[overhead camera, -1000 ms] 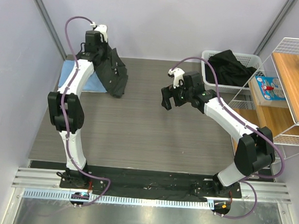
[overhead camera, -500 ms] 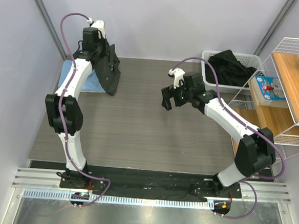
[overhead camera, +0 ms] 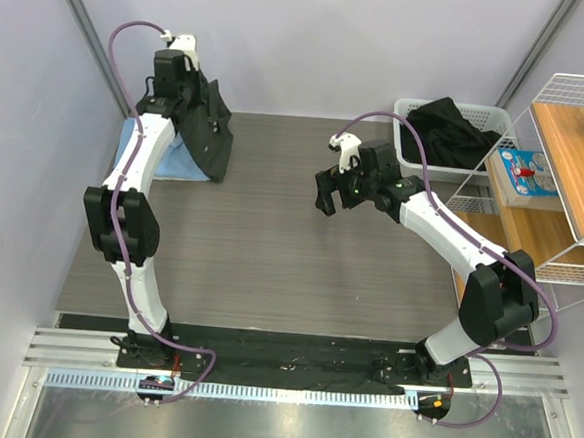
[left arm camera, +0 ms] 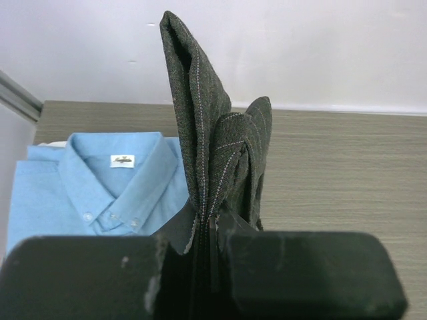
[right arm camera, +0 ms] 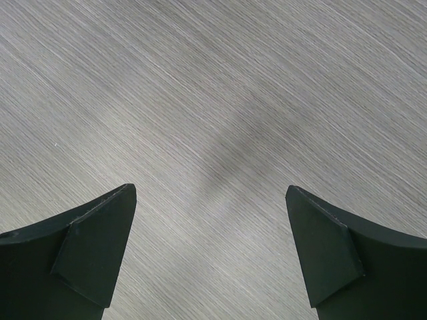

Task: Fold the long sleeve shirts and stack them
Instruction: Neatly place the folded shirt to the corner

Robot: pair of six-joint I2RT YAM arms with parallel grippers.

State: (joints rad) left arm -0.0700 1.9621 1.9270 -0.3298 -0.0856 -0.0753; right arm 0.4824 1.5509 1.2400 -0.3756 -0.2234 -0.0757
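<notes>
Pinching a bunched fold of the dark pinstriped shirt [left arm camera: 200,127] is what the left gripper [left arm camera: 212,230] is doing right now. Its jaws are clamped tight and the fabric is sticking up past the fingers in the wrist view. From above, that shirt is hanging off the gripper over the far left corner of the table [overhead camera: 269,258], draping down over the right edge of the light blue shirt [left arm camera: 100,190]. The blue one is lying folded flat in that same corner, collar buttoned up. The right gripper [overhead camera: 324,197] is hovering over the middle of the table with its jaws spread wide, gripping nothing, just bare tabletop showing between them. A white basket [overhead camera: 483,114] is sitting at the far right corner, holding a dark garment [overhead camera: 453,132].
</notes>
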